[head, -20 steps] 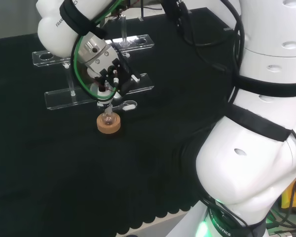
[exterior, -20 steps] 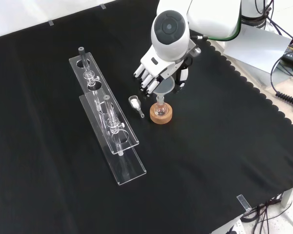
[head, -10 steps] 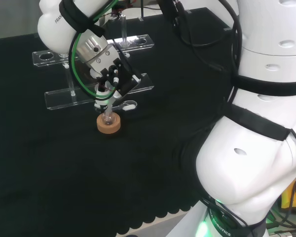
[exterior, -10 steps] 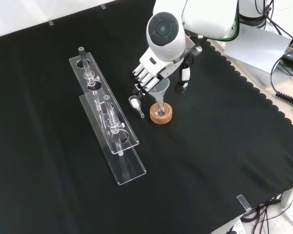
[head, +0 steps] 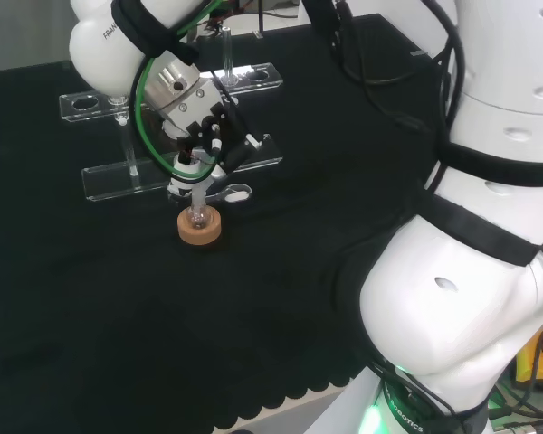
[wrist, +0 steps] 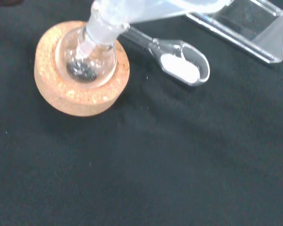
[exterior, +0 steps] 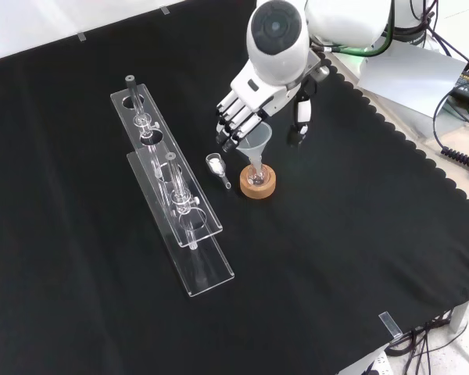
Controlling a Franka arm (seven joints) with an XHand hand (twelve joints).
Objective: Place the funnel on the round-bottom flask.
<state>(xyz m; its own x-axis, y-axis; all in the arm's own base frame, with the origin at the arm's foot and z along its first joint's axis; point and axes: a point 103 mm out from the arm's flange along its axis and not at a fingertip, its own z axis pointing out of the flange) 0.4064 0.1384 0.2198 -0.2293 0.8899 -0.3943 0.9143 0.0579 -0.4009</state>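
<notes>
Front view gives you the clearest read: the funnel point(exterior: 257, 143) stands with its stem down in the neck of the round-bottom flask point(exterior: 256, 179), and the flask sits in its cork ring point(exterior: 258, 183) on the black cloth point(exterior: 336, 258). Take that cork ring as your landmark. The hand point(exterior: 254, 101) hangs just above and behind it in this view, its fingers point(exterior: 233, 125) spread out and nearly straight over the funnel's wide mouth, the thumb point(exterior: 301, 117) apart on the other side. You cannot tell from here whether any fingertip touches the funnel's rim; nothing is curled round it.

To the left of the cork ring in the front view lies a small clear scoop point(exterior: 216, 166), close beside the ring but apart from it. Farther left again stands one long clear rack point(exterior: 189, 226), a holed shelf above a base, well apart from the ring.

From the head view you see the hand point(head: 199, 127) above the cork ring point(head: 200, 227), with the funnel's stem point(head: 199, 194) running down into the flask.

Through the wrist view you look down on the cork ring point(wrist: 80, 70) with the flask's bulb point(wrist: 85, 63) seated in it and some dark matter at its bottom. The scoop point(wrist: 181, 63) beside the ring holds white powder, and a corner of the rack point(wrist: 245, 28) lies beyond it.
</notes>
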